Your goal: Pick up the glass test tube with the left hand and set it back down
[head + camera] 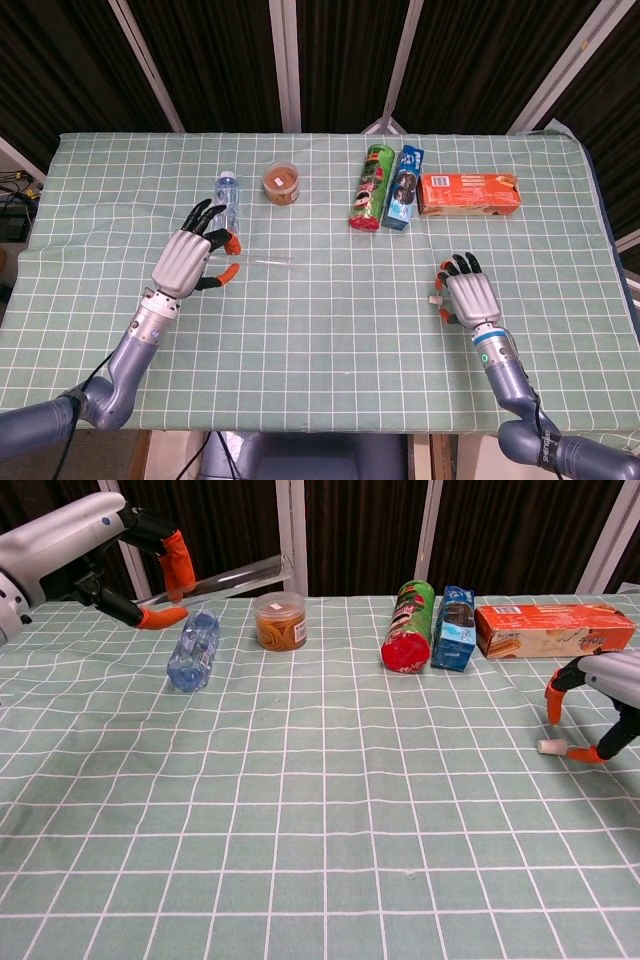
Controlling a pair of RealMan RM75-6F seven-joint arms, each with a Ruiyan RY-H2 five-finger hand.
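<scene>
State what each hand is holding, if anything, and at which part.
The left hand pinches the glass test tube at its left end, lifted above the table. The right hand holds nothing; its fingers straddle the small white stopper.

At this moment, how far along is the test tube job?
Done: the left hand has lifted the glass test tube above the table, pinching one end. In hand: the tube is held aloft, roughly level. Left: picking up the stopper and fitting it into the tube.
</scene>
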